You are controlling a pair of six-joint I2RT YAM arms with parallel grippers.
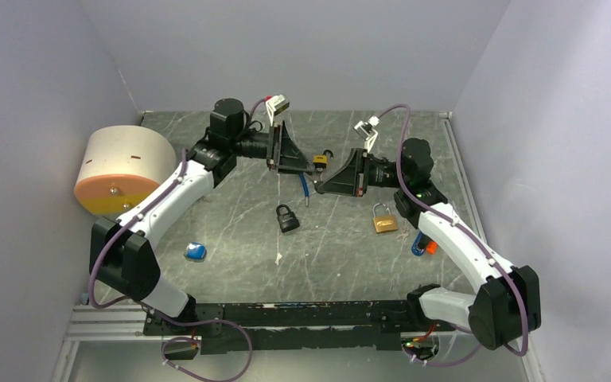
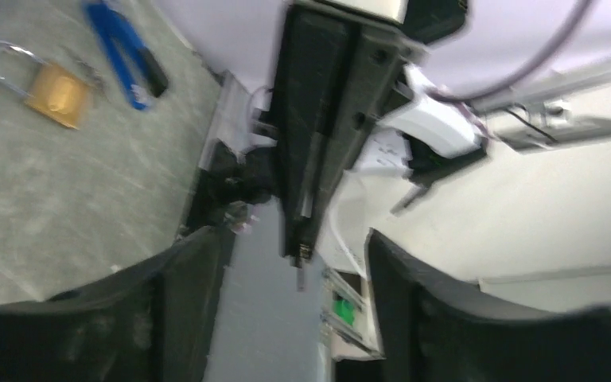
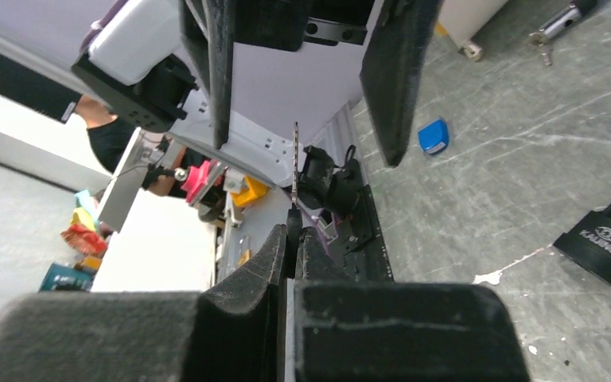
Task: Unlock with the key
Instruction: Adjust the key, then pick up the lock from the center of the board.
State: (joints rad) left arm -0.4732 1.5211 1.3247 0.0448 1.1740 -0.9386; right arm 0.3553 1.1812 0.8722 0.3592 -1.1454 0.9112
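On the black padlock point(image 3: 605, 239), lower right of the right wrist view, white lettering read roughly "KAILING", a small emblem above it.

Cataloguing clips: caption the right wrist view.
Right gripper shut on a thin metal key, pointing into the open left gripper; black padlock lying on the grey marbled table.

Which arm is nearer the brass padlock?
Right. The right arm runs just to the right of the brass padlock. The left arm is far off to its left, beyond the black padlock.
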